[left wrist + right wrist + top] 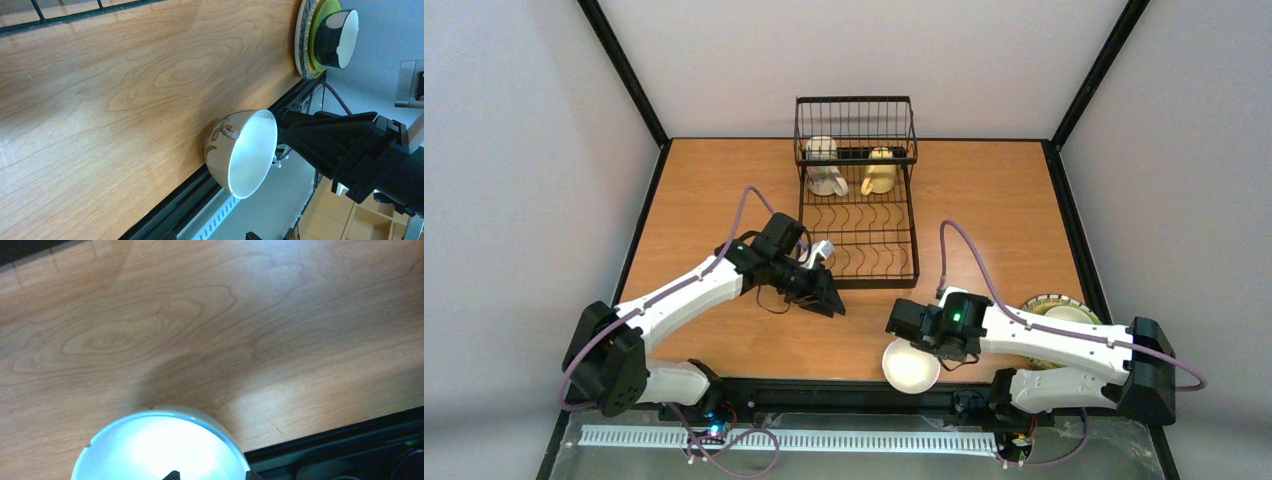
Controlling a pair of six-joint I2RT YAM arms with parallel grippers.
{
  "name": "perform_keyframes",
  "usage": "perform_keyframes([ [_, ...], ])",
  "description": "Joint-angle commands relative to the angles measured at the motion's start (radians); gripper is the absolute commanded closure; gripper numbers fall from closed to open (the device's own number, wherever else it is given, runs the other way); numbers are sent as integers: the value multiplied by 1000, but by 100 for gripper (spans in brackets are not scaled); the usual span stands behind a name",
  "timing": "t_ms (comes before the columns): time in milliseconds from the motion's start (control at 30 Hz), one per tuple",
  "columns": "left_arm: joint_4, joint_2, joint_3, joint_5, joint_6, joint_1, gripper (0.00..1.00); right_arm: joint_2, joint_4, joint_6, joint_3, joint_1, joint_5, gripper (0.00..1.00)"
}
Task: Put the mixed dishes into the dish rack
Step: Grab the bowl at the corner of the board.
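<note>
My right gripper (921,348) is open around the rim of the white bowl with a small motif (911,366), which stands at the table's near edge. The bowl fills the bottom of the right wrist view (160,450) and shows in the left wrist view (240,152). My left gripper (822,298) is open and empty, just off the near left corner of the black dish rack (857,215). A white mug (825,166) and a cream-yellow mug (880,172) sit in its basket section. The lime-green plate (320,35), a white plate (301,42) and the teal-and-white bowl (340,39) are stacked at the right.
The plate stack (1049,304) lies at the table's right edge, partly under my right arm. A black frame rail (844,385) runs along the near edge. The rack's plate slots (859,245) hold nothing.
</note>
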Motion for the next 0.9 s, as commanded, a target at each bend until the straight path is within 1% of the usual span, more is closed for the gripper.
perform_keyframes([
  [0,-27,19,29,16,42,-16,22,-27,2,66,-24,28,-41,25],
  [133,-28,27,33,18,49,-18,19,-25,1,93,-43,58,-57,24],
  [567,-31,35,28,15,51,-26,19,-36,3,181,-108,117,-81,24],
  [700,-30,41,25,14,50,-28,19,-54,50,204,-156,134,-101,24],
  [867,-30,46,20,6,47,-29,19,-74,157,225,-242,139,-102,25],
])
